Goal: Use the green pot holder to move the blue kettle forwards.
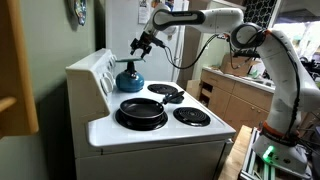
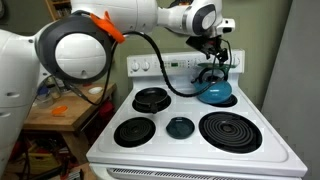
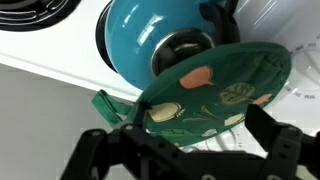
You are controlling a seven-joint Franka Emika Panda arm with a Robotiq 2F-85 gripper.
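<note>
The blue kettle (image 1: 128,78) (image 2: 214,92) stands on a back burner of the white stove, close to the control panel. In the wrist view the kettle (image 3: 135,40) fills the top middle. The green pot holder (image 3: 215,85), patterned with leaves, lies over its handle side. My gripper (image 1: 140,47) (image 2: 215,55) hangs just above the kettle. In the wrist view the gripper (image 3: 185,130) is open, its two dark fingers standing wide on either side of the pot holder's lower edge. I cannot tell whether they touch the cloth.
A black frying pan (image 1: 142,112) sits on the other back burner, beside the kettle. A small dark round thing (image 2: 180,126) lies in the middle of the stove top (image 2: 190,150). Bare coil burners (image 2: 152,98) (image 1: 190,115) fill the other places. A wooden counter (image 1: 235,95) stands beyond.
</note>
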